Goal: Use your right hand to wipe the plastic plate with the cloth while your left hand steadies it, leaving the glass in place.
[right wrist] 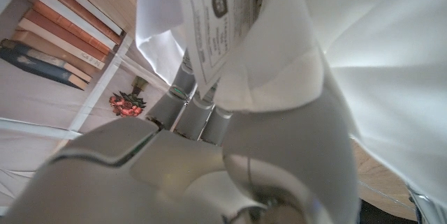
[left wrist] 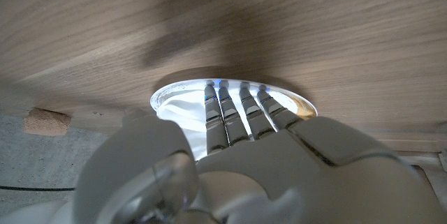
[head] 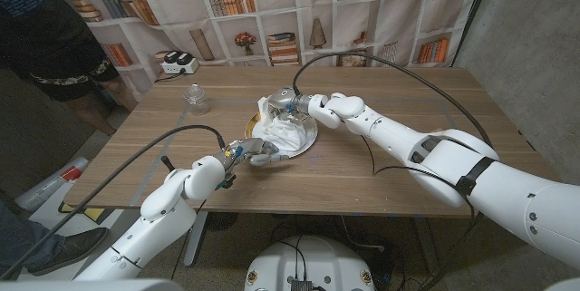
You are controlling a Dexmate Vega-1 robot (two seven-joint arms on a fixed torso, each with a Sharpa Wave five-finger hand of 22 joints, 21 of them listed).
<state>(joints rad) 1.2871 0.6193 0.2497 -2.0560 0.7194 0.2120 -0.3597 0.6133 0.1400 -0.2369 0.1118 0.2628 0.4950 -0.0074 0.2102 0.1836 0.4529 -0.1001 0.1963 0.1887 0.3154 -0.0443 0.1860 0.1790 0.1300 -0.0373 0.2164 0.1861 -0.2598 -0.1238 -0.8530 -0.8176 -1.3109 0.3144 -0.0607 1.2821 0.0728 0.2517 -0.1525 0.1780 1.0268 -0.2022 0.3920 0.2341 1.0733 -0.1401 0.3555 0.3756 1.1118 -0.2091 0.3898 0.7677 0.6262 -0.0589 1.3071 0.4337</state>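
Note:
The plastic plate (head: 309,140) sits mid-table with a crumpled white cloth (head: 286,130) on it. My right hand (head: 286,102) comes in from the right and grips the cloth's upper end; in the right wrist view the cloth (right wrist: 363,56), with its printed label, drapes over that hand (right wrist: 209,161). My left hand (head: 248,153) is at the plate's near-left rim. In the left wrist view its straight fingers (left wrist: 237,109) lie over the plate's rim (left wrist: 297,101), beside the cloth (left wrist: 180,111). The clear glass (head: 196,99) stands upright to the plate's far left, apart from both hands.
A white box with black parts (head: 178,63) stands at the table's far left edge. A person (head: 45,28) stands beyond the left corner. Black cables (head: 181,133) run along both arms above the tabletop. A bookshelf backdrop hangs behind the table.

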